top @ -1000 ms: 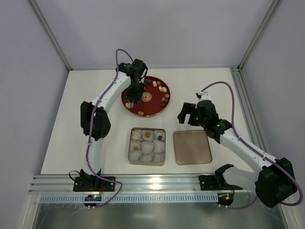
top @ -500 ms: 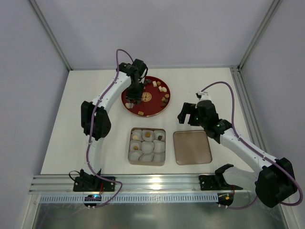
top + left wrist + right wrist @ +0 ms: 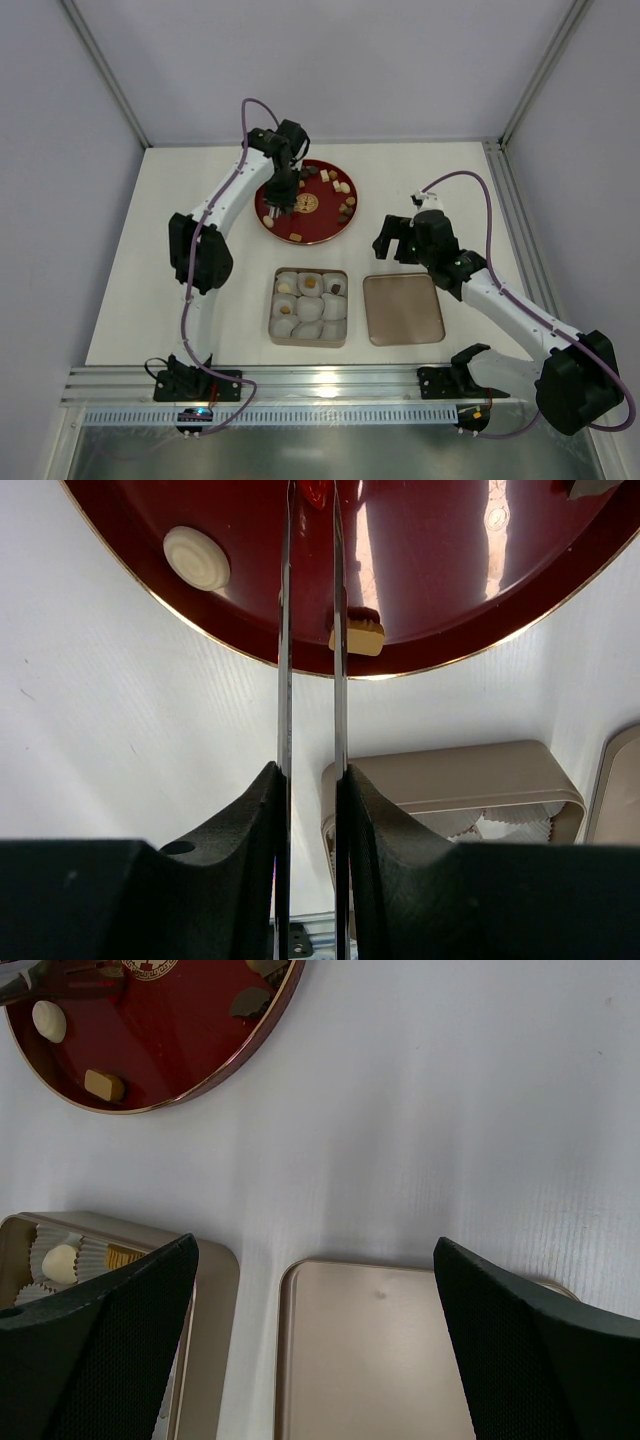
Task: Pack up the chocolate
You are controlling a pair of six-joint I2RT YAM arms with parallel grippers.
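Chocolate [image 3: 340, 187]: small brown, tan and cream pieces scattered over the red plate [image 3: 325, 233]. A few more sit in the back cups of the tray [image 3: 272, 312], near side of the plate.

Left gripper [image 3: 282, 206] over the plate's left part, jaws nearly together, 1 red piece [image 3: 314, 490] pinched at the tips. 1 cream disc [image 3: 197, 557] and 1 tan block [image 3: 357, 637] lie near the rim.

Right gripper [image 3: 315, 1250] above the table, jaws wide, nothing held. Lid [image 3: 403, 310] lies flat just right of the tray.
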